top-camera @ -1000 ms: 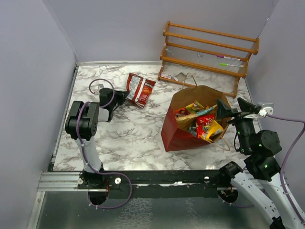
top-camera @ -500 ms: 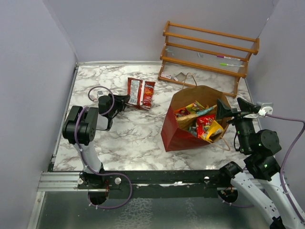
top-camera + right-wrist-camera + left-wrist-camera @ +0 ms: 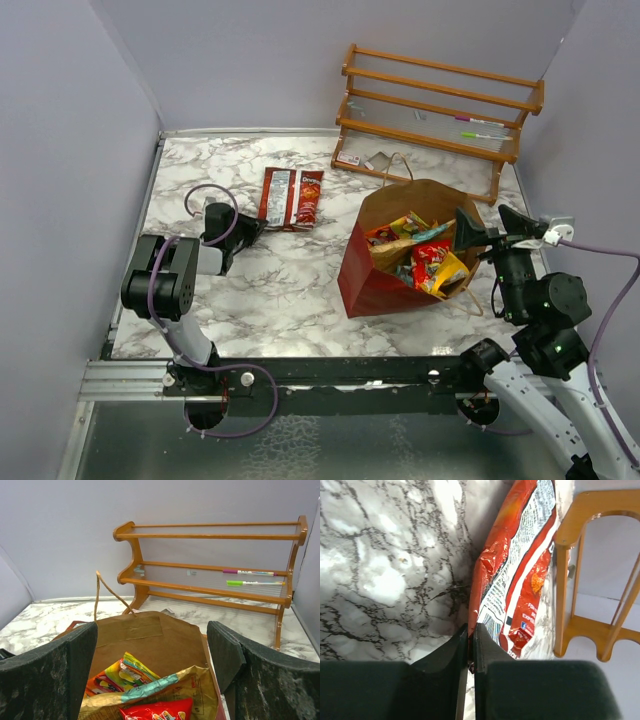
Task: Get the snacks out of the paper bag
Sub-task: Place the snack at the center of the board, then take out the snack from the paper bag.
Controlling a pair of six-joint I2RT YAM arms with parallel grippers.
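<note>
The paper bag [image 3: 365, 285], red outside and brown inside [image 3: 150, 635], stands open at the right of the table. Several snacks [image 3: 420, 255] lie in it: a red packet [image 3: 160, 711], a yellow-green one [image 3: 125, 672] and a gold and teal one [image 3: 165, 687]. My right gripper [image 3: 495, 228] hovers open over the bag's right rim, and its wrist view [image 3: 152, 630] shows the fingers wide apart. A red snack packet [image 3: 290, 197] lies flat on the table left of the bag. My left gripper [image 3: 245, 228] is shut on its near edge [image 3: 520, 570], with the jaws [image 3: 471, 627] pinching the foil.
An orange wooden rack [image 3: 440, 105] stands at the back right, behind the bag, with two markers [image 3: 247, 572] on a shelf. Small white cards [image 3: 350, 158] lie at its foot. The rack's end [image 3: 580, 555] is just beyond the red packet. Walls enclose the table.
My left arm has sunk and drawn back toward the front of the table. The red packet has turned a little on the table. The right arm has not moved.
</note>
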